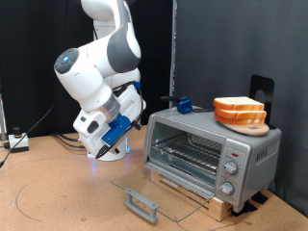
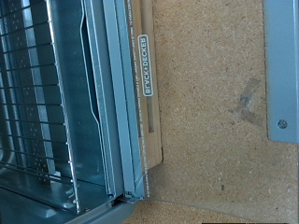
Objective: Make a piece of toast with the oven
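The silver-grey oven stands at the exterior view's right on a wooden base. Its glass door is dropped open and lies flat, with the grey bar handle at the front. The wire rack inside is bare. Three bread slices are stacked on a wooden plate on top of the oven. My gripper hangs to the left of the oven, above the open door, with nothing seen in it. The wrist view shows the oven's rack, the door's lower edge and the handle; no fingers show there.
A blue object sits on the oven's top at its left rear. A black stand rises behind the bread. Cables and a small box lie at the exterior view's far left. The floor is brown board.
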`<action>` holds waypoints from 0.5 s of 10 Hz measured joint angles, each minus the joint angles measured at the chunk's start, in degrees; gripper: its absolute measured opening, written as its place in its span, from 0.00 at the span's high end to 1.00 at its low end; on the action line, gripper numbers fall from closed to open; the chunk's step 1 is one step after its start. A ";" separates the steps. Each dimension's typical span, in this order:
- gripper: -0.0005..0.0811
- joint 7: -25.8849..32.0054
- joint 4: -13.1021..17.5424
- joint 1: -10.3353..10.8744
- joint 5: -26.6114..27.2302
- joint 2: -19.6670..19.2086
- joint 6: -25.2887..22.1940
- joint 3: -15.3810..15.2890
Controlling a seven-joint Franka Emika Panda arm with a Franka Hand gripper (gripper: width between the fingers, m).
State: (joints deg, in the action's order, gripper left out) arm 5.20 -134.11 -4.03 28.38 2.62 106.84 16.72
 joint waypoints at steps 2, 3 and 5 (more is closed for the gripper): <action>0.01 9.28 0.23 0.49 5.09 0.87 -5.40 -0.41; 0.01 15.59 0.34 0.64 7.27 1.87 -9.19 -0.52; 0.01 27.80 0.31 1.01 7.88 4.33 -15.80 -0.93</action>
State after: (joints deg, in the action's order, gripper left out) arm 33.00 -133.79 -3.02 36.26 6.95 91.04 15.79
